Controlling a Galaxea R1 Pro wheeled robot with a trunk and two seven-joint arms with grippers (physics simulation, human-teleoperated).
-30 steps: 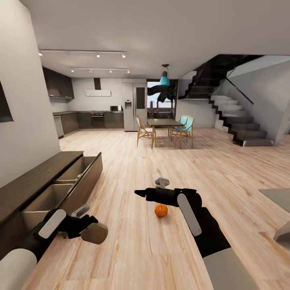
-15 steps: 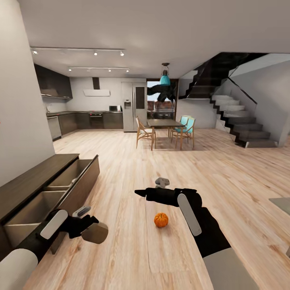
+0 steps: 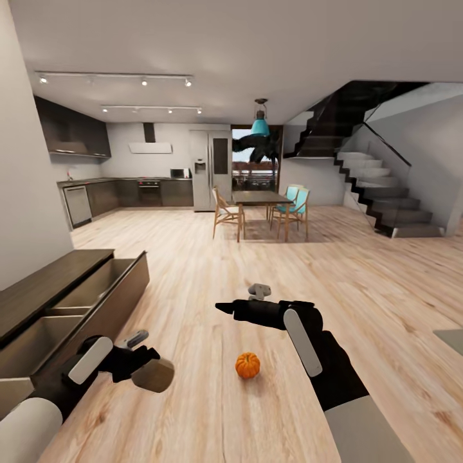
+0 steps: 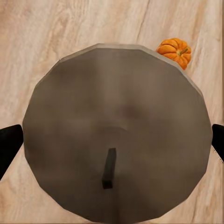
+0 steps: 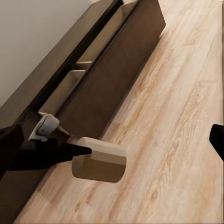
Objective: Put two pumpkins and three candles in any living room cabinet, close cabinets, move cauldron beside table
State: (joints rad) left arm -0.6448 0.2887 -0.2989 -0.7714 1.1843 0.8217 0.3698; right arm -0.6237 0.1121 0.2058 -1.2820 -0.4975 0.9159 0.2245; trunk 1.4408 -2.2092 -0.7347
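- A pale wood floor [image 3: 212, 257] runs from the robot back to a kitchen and a staircase [image 3: 376, 193], with a dark dining table [image 3: 260, 197] and chairs in the middle distance of the head view.
- The long dark brown cabinet [image 3: 58, 289] stands against the wall on the robot's left, its drawers pulled open and their pale insides showing; the right wrist view looks along the same unit [image 5: 107, 70] from the floor side.
- The left gripper [image 3: 138, 360] is clamped on a thick cream-white candle [image 3: 153, 375] held above the floor just beside the cabinet front. The left wrist view shows the candle's round end face [image 4: 116, 135] with its short dark wick, a dark fingertip at each side of it; the right wrist view shows the cylinder from the side [image 5: 99, 160].
- One orange pumpkin [image 3: 247, 364] sits on the bare floor between the two arms, well apart from the cabinet; in the left wrist view it peeks past the candle's rim [image 4: 175, 51].
- The right gripper [image 3: 247, 302] hovers above the floor beyond the pumpkin, holding nothing; how wide its fingers stand cannot be told.
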